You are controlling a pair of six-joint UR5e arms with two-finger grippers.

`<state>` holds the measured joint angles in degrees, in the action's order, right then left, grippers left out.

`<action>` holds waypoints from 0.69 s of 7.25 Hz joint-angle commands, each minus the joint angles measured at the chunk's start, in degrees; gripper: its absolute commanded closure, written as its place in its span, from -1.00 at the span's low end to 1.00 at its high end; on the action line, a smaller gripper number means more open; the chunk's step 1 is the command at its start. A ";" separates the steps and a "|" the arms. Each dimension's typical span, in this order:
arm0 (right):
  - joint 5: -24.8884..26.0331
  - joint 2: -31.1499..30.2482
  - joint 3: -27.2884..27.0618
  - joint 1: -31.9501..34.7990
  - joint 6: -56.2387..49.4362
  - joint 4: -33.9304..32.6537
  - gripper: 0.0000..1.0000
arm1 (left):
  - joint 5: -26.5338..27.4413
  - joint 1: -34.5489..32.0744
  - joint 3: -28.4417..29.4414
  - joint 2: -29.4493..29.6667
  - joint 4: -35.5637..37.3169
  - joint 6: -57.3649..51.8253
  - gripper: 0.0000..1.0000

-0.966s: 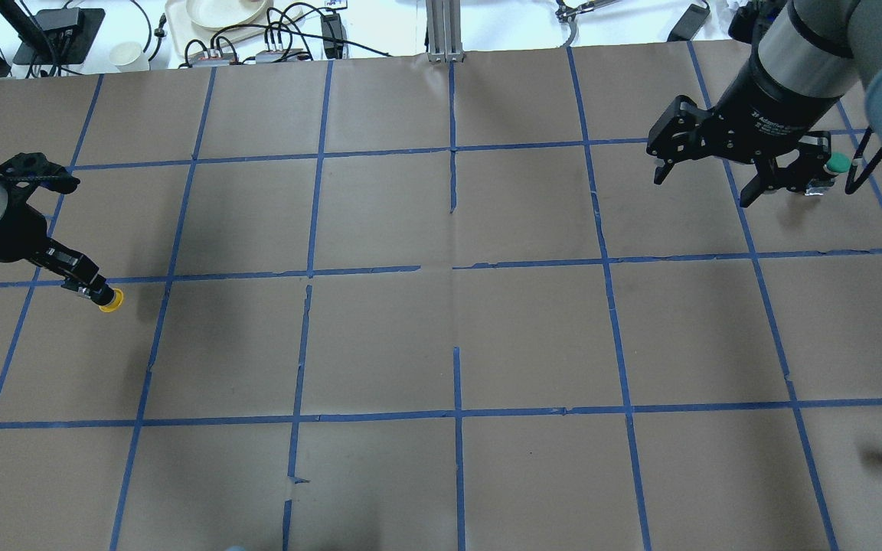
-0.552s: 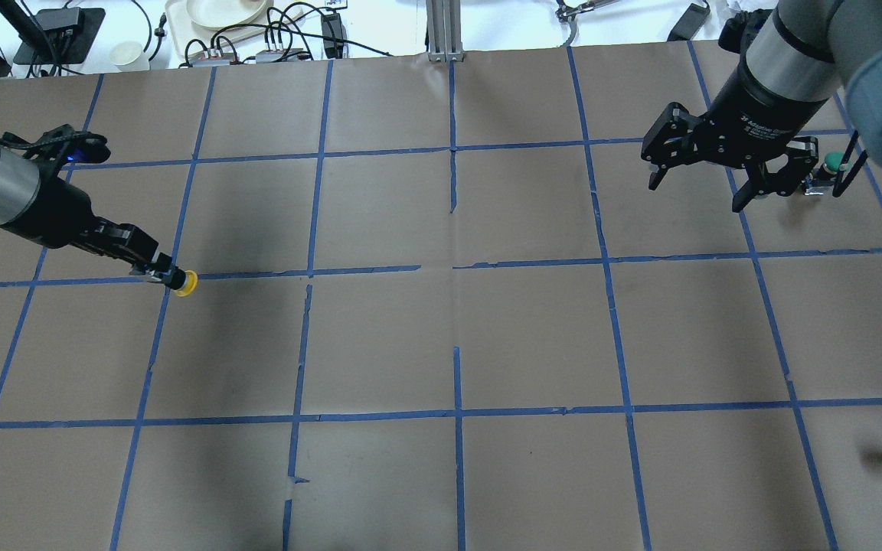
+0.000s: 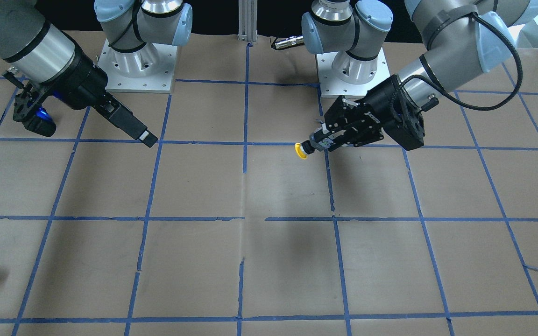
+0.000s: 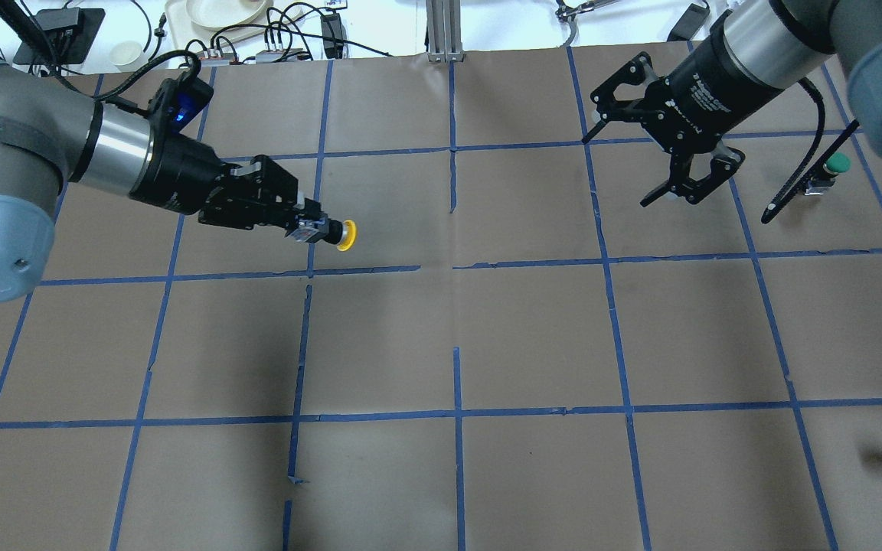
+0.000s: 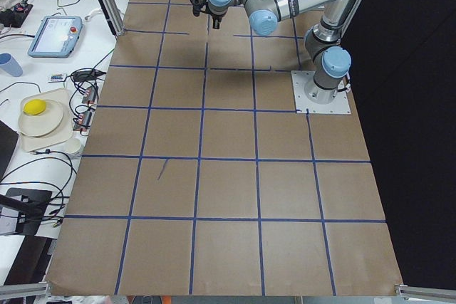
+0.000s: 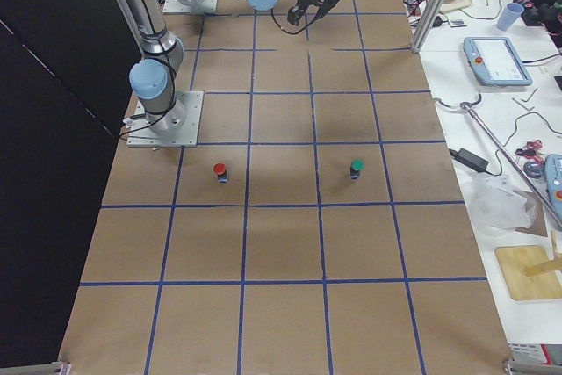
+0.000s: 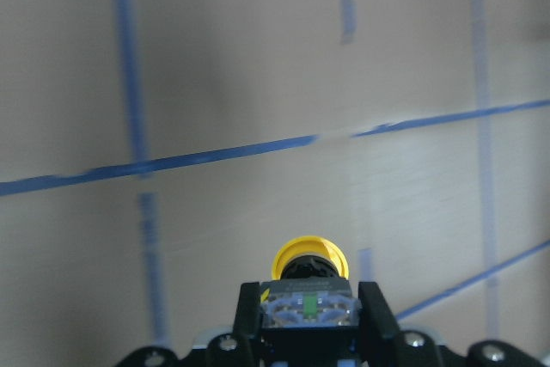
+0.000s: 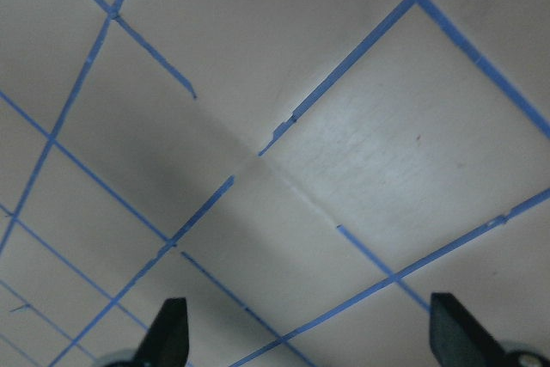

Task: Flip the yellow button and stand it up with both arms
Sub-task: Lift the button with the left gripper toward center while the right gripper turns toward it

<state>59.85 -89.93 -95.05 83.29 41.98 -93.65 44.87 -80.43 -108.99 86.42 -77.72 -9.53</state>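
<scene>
Left gripper [image 4: 311, 227]: clamped on yellow button [image 4: 345, 235] body, aloft.
Right gripper [image 8: 314, 337]: spread wide, empty.
Risk: a misaligned handover could drop it.

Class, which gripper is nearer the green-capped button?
Right. The right gripper hangs open near the green-capped button; the left gripper, clamping the yellow button, is far off on the other side.

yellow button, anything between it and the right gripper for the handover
Nothing visible: only bare taped table lies between the yellow button, held by the left gripper, and the open right gripper. The green button stands beyond the right gripper.
</scene>
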 commanded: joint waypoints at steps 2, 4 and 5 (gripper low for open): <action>-13.41 -1.64 0.04 -0.06 17.48 -0.66 -1.00 | -19.17 -4.65 0.00 -3.89 0.72 13.29 0.71; -19.57 -6.03 -0.40 0.29 23.38 -0.66 -1.00 | -25.05 -6.49 0.00 -4.33 0.64 14.27 0.71; -22.38 -6.83 -0.74 0.47 26.11 -0.31 -1.00 | -27.27 -6.67 0.09 -4.25 0.73 14.45 0.71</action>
<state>40.91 -95.26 -95.51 83.58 64.47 -94.23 20.89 -86.55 -108.96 82.18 -77.06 4.41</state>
